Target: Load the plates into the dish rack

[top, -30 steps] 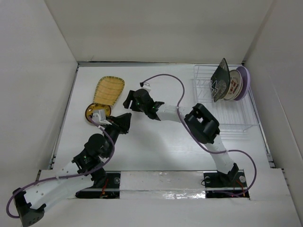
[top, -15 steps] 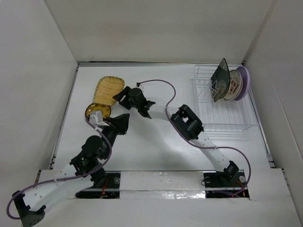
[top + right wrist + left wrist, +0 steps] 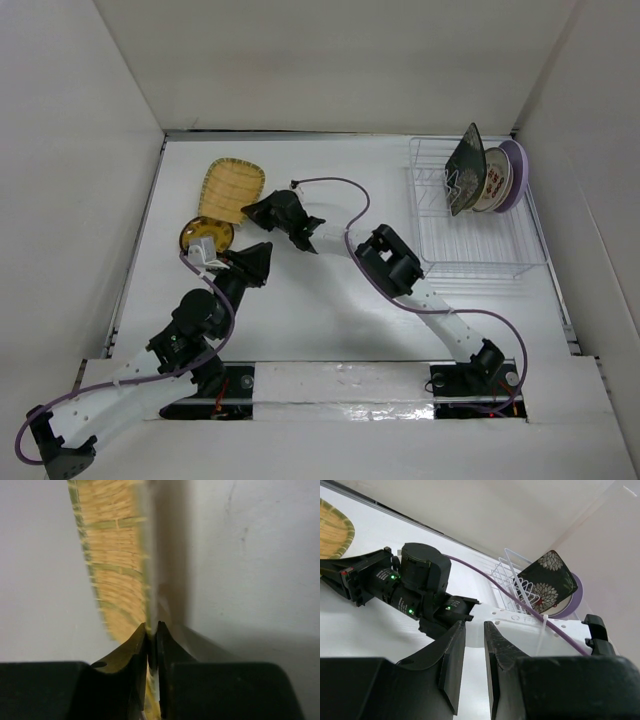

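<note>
A yellow woven-pattern plate (image 3: 228, 190) lies at the back left of the table. My right gripper (image 3: 252, 210) is shut on its near right edge. In the right wrist view the plate's rim (image 3: 115, 555) runs between the closed jaws of this gripper (image 3: 152, 627). A brown-gold plate (image 3: 192, 235) lies just in front of it, partly hidden by my left wrist. My left gripper (image 3: 266, 248) hangs beside the right one, slightly open and holding nothing (image 3: 475, 625). The dish rack (image 3: 480, 262) at the back right holds a black flowered plate (image 3: 462, 170), a red-flowered plate (image 3: 494, 180) and a lavender plate (image 3: 516, 170).
White walls close in the table on the left, back and right. My right arm (image 3: 400, 270) stretches across the middle of the table, trailing a purple cable (image 3: 330, 182). The near slots of the rack hold nothing.
My right gripper has moved left to the yellow plate and shut on its edge. The left gripper's jaws have parted slightly; that arm has barely moved.
</note>
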`<state>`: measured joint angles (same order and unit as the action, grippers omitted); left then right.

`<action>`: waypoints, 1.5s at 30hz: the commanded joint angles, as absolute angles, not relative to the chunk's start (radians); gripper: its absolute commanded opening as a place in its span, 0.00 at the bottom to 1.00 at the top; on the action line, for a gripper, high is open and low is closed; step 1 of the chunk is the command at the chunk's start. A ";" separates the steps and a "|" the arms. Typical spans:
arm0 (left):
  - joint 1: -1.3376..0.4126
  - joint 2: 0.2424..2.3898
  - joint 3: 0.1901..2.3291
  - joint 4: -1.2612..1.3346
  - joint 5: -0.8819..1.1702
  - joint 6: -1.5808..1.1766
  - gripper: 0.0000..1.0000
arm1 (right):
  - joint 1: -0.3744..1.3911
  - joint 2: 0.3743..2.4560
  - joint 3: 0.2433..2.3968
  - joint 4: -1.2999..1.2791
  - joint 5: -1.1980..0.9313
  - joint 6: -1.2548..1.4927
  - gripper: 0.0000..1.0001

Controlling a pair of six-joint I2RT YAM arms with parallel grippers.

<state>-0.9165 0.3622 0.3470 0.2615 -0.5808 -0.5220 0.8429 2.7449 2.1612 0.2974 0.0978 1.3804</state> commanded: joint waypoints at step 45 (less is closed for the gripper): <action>-0.920 0.466 0.276 0.466 -0.546 -0.408 0.39 | 0.337 1.601 1.744 -0.669 0.943 0.012 0.00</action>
<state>-0.9165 0.4992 0.2863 0.4213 -0.5430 -0.4194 0.3305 1.5768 1.6665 -0.6426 0.8303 0.0582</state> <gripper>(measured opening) 0.386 0.122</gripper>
